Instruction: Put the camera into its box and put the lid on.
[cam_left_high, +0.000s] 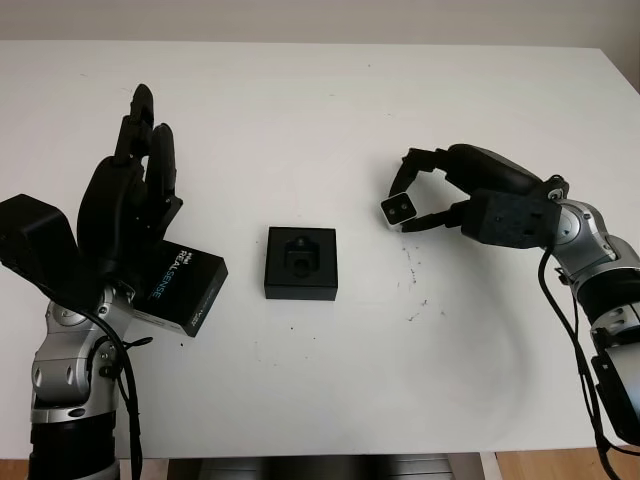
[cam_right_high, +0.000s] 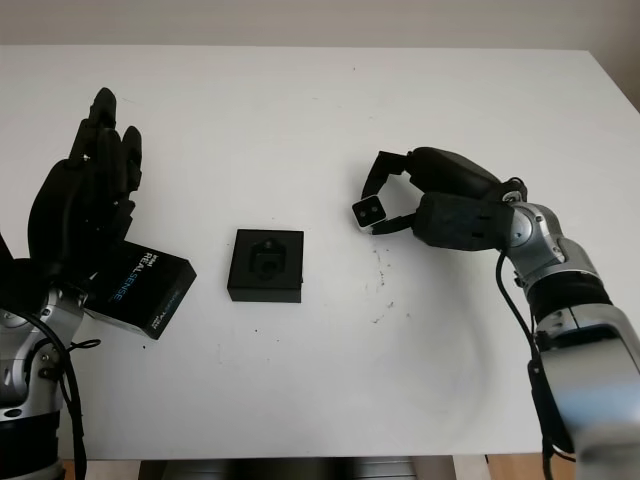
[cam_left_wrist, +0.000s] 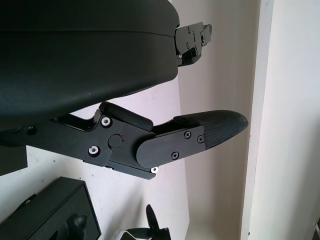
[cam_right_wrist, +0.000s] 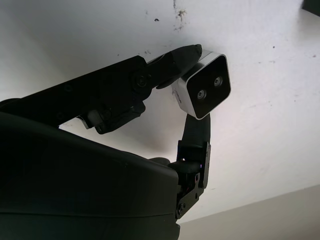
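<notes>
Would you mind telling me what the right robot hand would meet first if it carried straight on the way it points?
Probably the left hand. The right robot hand, gripping the camera, points across the table toward it; height is unclear, so it might pass below.

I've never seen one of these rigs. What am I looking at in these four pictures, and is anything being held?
This is a humanoid robot with two arms, each ending in a black hand with fingers. The two wide pictures come from a stereo camera on its head, looking down at a white table. The other two come from cameras at the wrists, very close to each hand.

In the middle of the table sits an open black box with a shaped recess inside. Nearer the robot's left side lies the lid, black with printed lettering.

The right hand is raised over the table to the right of the box and pinches a small silver camera between its fingertips; the right wrist view shows the camera's two lenses. The left hand is open, held up above the lid, and holds nothing.
</notes>
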